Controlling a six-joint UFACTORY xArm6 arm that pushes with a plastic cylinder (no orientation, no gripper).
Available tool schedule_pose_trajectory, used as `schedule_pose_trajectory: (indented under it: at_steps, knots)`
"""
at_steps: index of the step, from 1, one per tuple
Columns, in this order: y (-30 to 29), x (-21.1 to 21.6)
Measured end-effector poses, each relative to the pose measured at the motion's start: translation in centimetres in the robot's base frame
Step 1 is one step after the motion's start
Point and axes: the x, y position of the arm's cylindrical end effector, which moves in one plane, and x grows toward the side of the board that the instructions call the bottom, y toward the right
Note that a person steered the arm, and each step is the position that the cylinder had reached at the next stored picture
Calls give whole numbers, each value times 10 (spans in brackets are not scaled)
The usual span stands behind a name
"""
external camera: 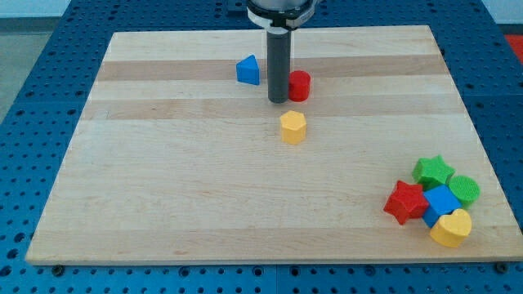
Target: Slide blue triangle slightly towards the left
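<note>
Pale wood fills most of what I see: a board [204, 204] of jointed strips lying on a blue perforated bench [33, 98]. My rod comes down from the far edge, where its pale collar is cut off by the top of the frame, so I cannot see the arm above it. There are no jaws on this rig to stand apart or together, just the straight dark rod, and my tip [278, 101] sits on the wood, clamped on nothing.

The blue triangle [248, 70] stands on the far part of the board, just left of the rod, with a thin strip of wood between them; I cannot tell for certain whether rod and block touch lower down. On the rod's right a red cylinder [300, 85] sits tight against it, its left side hidden behind the rod. Nearer to me, slightly right of my tip and apart from it, is a yellow hexagon-like block [292, 127].

Far off in the near right corner is a packed cluster: a green star [432, 171], a green round block [464, 189], a red star [406, 202], a blue block [442, 201] partly covered by its neighbours so its shape is unclear, and a yellow heart-like block [451, 228].
</note>
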Motion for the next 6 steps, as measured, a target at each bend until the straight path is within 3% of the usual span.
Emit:
schedule_pose_trajectory:
  at_steps: [2,4,6]
  knots:
    - [0,-67]
    - [-28,-68]
    - [-112,-68]
